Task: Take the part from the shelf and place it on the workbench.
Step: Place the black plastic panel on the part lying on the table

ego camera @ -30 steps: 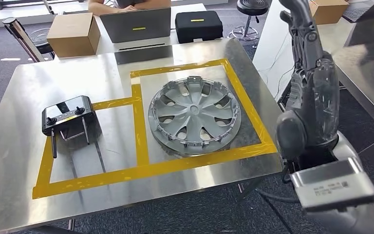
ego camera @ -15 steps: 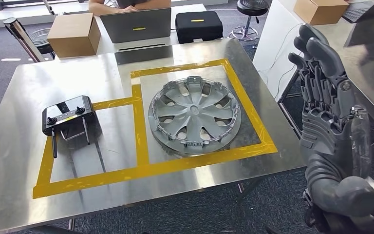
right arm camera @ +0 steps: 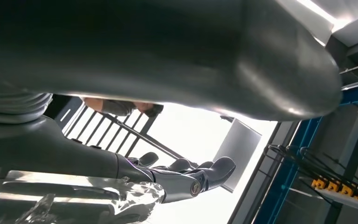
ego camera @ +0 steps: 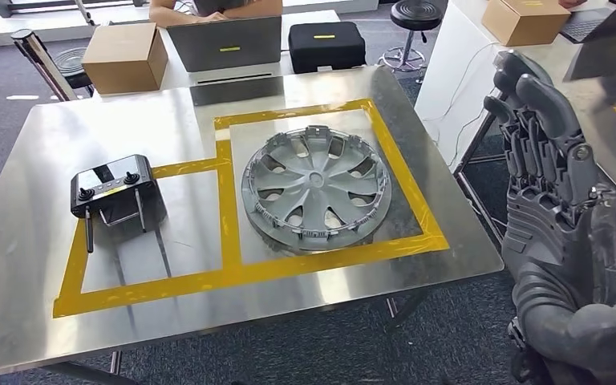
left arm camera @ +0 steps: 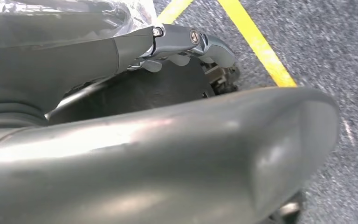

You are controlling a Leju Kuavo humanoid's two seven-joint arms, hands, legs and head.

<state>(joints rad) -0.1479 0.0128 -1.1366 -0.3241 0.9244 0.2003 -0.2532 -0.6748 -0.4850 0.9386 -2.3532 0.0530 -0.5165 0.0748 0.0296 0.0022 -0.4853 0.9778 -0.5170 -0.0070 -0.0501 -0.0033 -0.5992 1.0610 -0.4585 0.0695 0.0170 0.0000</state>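
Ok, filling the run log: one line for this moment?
part: hubcap flat on workbench, inside yellow tape | right hand: raised beside bench, holding nothing | left hand: holding nothing

head: high, looking down at workbench (ego camera: 32,305); left wrist: close, facing floor; right wrist: close, facing up

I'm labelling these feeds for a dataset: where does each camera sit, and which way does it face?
Head view: high on the body, looking down at the steel workbench with the hubcap and controller; right hand raised beside it.
Left wrist view: behind the left hand, facing carpet with yellow lines.
Right wrist view: behind the right hand, facing up towards a bright background.
Shared: the head and right wrist views both show the right hand.
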